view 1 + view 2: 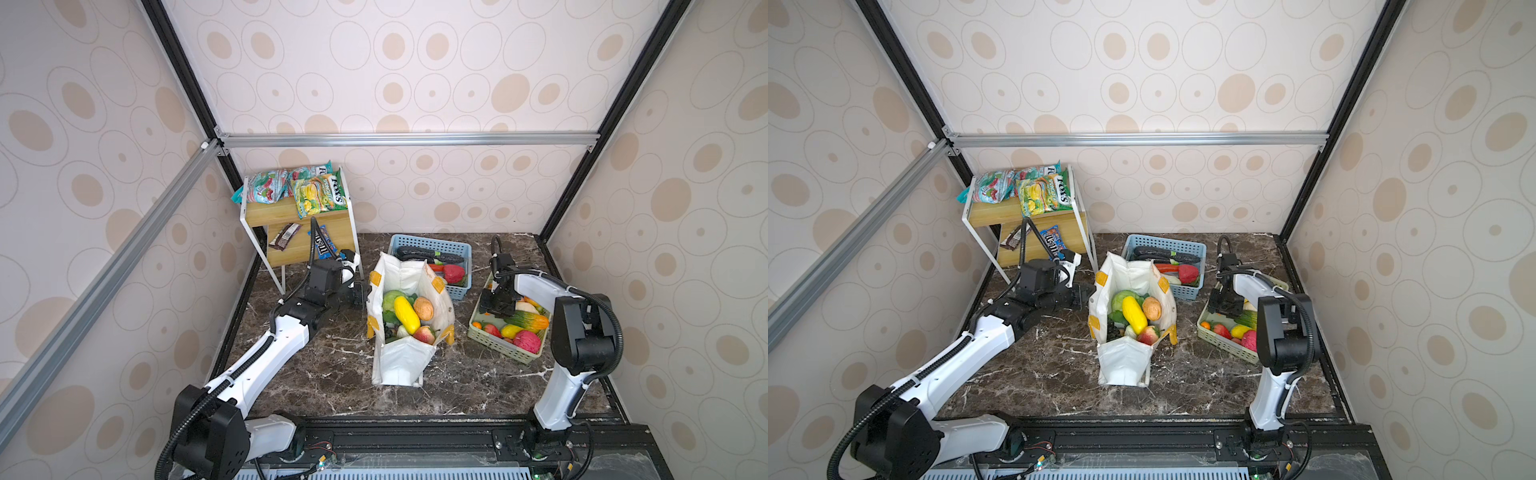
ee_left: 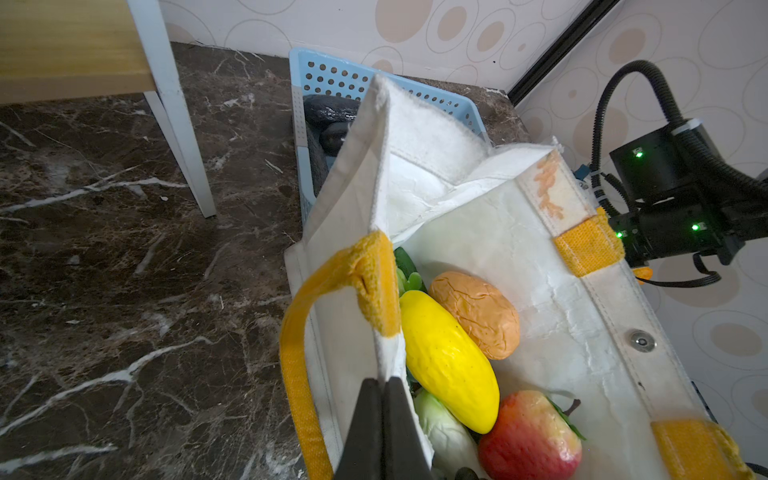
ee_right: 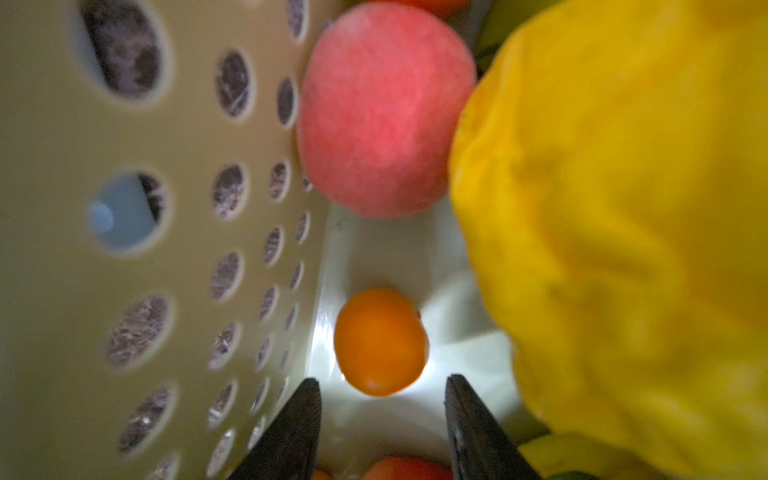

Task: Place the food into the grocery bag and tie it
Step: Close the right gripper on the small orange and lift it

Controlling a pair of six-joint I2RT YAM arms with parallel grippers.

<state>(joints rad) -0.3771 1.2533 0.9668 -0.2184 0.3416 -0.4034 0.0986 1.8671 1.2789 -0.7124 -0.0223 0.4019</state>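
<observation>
Inside white fabric grocery bag (image 1: 409,361): dark grape bunch (image 1: 388,331) mostly buried under yellow oblong toy fruit (image 1: 406,314). Left of bag, blue M&M's packet (image 1: 323,246) part-hidden behind black cable (image 1: 311,249). Right of bag, crinkled yellow toy vegetable (image 3: 623,208) blurred, cut by frame edge.

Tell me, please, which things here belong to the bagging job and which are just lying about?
Job: grocery bag; left gripper, shut on its rim; right gripper, open by the small orange fruit; yellow fruit and red apple, already bagged; green basket.
Lying about: blue basket; M&M's packet; wooden shelf rack.
</observation>
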